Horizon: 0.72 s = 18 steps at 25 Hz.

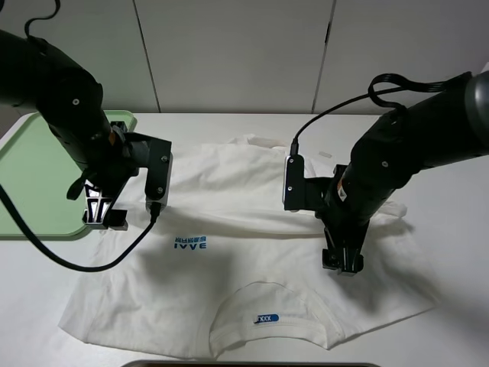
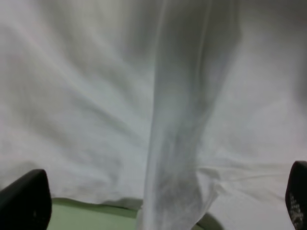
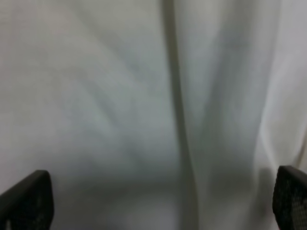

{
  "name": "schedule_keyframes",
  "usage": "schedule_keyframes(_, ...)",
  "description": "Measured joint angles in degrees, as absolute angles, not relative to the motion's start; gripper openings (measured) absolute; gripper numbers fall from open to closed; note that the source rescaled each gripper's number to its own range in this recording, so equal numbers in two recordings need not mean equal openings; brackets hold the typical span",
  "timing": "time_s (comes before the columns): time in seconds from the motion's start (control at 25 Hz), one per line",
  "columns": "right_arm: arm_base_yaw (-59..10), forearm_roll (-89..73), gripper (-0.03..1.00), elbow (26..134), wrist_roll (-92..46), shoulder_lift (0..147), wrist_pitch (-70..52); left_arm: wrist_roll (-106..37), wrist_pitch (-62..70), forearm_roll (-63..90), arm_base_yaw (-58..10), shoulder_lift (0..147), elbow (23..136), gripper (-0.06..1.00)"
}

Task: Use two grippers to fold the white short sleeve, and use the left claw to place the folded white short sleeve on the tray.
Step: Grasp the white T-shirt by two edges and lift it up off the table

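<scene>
Your white short sleeve [image 1: 229, 275] looks maybe half-folded, off the tray [image 1: 38, 168]; left gripper [image 1: 102, 211] and right gripper [image 1: 341, 260] gape empty.

white short sleeve [image 1: 237, 264]: 1 | tray [image 1: 38, 160]: 1 | grippers: 2 (left gripper [image 1: 103, 214], right gripper [image 1: 341, 262])

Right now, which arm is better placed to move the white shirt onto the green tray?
The left, probably. The left tool hovers at the edge of the white shirt, beside the green tray; the right tool hovers over the shirt's opposite side, far from the tray.
</scene>
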<state>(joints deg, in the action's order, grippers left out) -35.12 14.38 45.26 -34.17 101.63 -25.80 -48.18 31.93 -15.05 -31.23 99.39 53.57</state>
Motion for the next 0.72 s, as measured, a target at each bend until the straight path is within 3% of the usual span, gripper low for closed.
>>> schedule_keyframes(0.44, -26.58, 10.5, 1.0, 45.32, -37.05, 104.94, -23.82, -48.62, 29.28, -13.26, -29.95, 99.59, 53.57, 0.97)
schedule_keyframes(0.72, -26.49, 8.01, 1.0, 45.32, -40.8, 106.46, -23.07, -49.95, 27.9, -12.97, -29.95, 102.83, 53.57, 0.97)
